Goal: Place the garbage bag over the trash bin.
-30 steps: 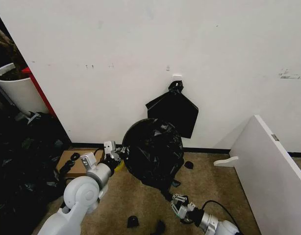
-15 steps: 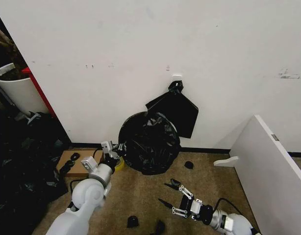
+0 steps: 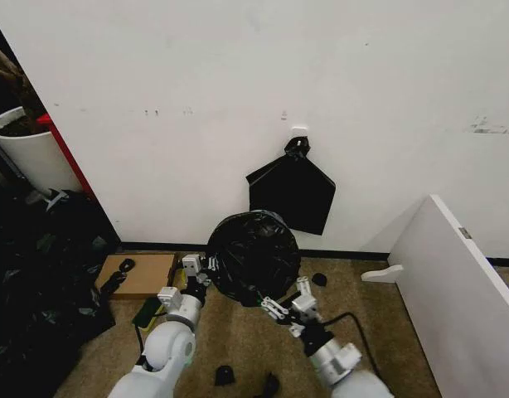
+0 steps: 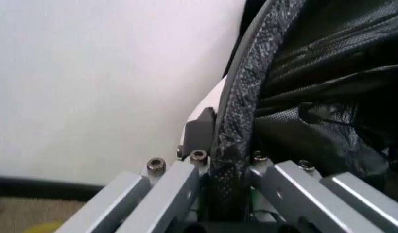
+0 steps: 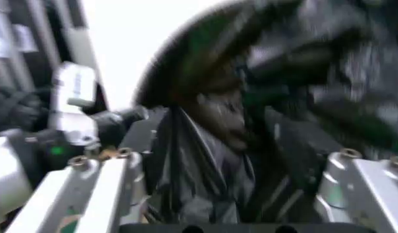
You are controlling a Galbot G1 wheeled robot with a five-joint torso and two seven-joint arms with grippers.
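Note:
The glossy black garbage bag [image 3: 256,255] is wrapped over the trash bin, which my left gripper holds up by its rim, with its mouth toward me; a strip of the bin's white wall shows beside the rim. My left gripper [image 3: 202,272] is at the bundle's left edge, shut on the bag-covered rim [image 4: 234,111]. In the left wrist view the left gripper [image 4: 228,165] has a finger on each side of that rim. My right gripper [image 3: 288,298] is at the bundle's lower right edge, open. In the right wrist view, loose bag folds [image 5: 212,145] lie between the wide-apart fingers of the right gripper [image 5: 231,160].
A flat black bag [image 3: 292,192] hangs from a wall hook just above. A white pot with soil [image 3: 26,153] and a heap of black sheeting [image 3: 39,265] fill the left. Cardboard [image 3: 143,272] lies by the skirting. A white board [image 3: 458,274] leans at right.
My right gripper has risen from mid-air below the bundle to its lower right edge. The bag's sagging lower part is now drawn in. The left gripper stays on the rim.

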